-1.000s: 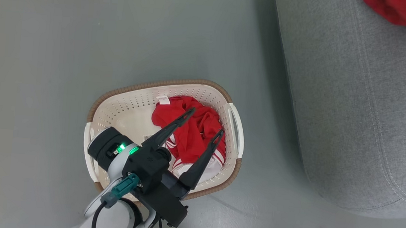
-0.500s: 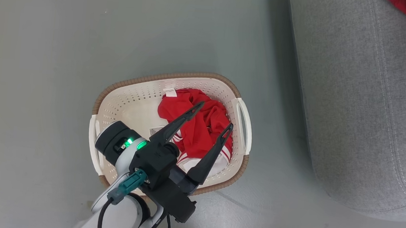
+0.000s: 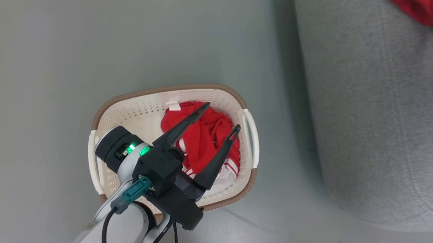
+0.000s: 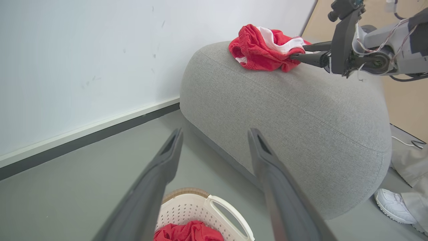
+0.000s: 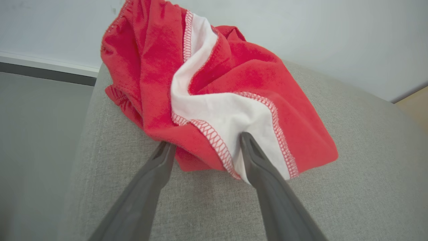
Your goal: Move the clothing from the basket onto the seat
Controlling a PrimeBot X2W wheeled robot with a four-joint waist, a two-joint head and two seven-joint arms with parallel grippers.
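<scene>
Head view: seeing left pincer (image 3: 219, 118) spread wide, empty, hanging over the basket (image 3: 156, 89) on the floor (image 3: 49, 64). Remaining red clothing (image 3: 205, 140) piled in basket's right half, directly under the fingertips. Long axis far-left to near-right, roughly across the fingers. Second red garment (image 3: 418, 10) already up on the seat (image 3: 378, 112), far right corner.

Left wrist view: looking past own open fingers at seat, clothing just below at bottom edge. Right pincer (image 4: 302, 51) at the garment's right side, tips touching fabric.

Right wrist view: fingers well apart, white band against the right tip, nothing pinched. Garment resting on seat by itself.

Reckon left arm far nearer the clothing. Straight drop, then close.

Versus a second ago: right pincer newly in at head view's right edge, white band now showing on garment. Left pincer over clothing as before.
</scene>
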